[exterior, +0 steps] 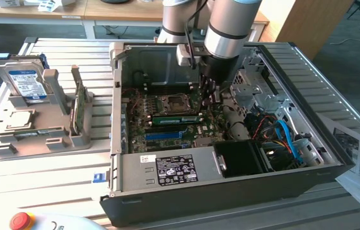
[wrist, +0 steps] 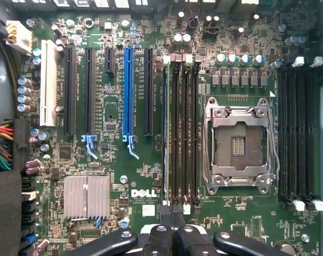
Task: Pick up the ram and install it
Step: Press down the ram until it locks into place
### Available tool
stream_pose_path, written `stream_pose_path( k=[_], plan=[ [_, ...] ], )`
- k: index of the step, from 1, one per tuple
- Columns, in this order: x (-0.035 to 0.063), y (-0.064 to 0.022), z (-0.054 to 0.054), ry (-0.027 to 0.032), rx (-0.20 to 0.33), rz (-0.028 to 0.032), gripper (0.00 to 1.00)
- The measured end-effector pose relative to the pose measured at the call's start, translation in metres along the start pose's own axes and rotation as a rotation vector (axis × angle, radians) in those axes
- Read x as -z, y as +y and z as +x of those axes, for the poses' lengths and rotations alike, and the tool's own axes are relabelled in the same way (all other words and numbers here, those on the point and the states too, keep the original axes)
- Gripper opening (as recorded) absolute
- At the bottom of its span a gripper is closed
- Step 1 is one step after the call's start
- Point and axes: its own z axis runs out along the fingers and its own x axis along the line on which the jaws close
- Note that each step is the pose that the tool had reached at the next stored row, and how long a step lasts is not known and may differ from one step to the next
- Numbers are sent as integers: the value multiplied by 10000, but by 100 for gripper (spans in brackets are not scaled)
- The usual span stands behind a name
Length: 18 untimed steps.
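The ram (exterior: 176, 117) is a thin green stick standing on edge in a slot of the motherboard (exterior: 167, 139) inside the open computer case, just beside the CPU socket (exterior: 170, 102). Seen from the wrist it is only a thin edge (wrist: 166, 133) along the memory slots next to the socket (wrist: 238, 141). My gripper (exterior: 213, 98) hangs over the board at the stick's end nearer the exterior view's right. Its black fingers are shut together, the tips (wrist: 174, 213) over the end of those slots. Whether they touch the ram I cannot tell.
A grey parts tray (exterior: 59, 143) at the exterior view's left holds a hard drive (exterior: 20, 79), a broad green card (exterior: 76, 108) standing upright and a CPU chip (exterior: 17, 120). The case also holds a power supply (exterior: 174, 167), a black shroud (exterior: 244, 158) and blue cables (exterior: 285, 132). A red stop button (exterior: 21, 220) sits at the front.
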Motion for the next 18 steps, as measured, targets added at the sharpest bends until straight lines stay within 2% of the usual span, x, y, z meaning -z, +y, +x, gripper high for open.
stream_pose_path(
  k=[8, 18],
  plan=[
    [90, 2, -2, 10, 0, 0, 11],
    [92, 23, -2, 11, 0, 1, 11]
  ],
)
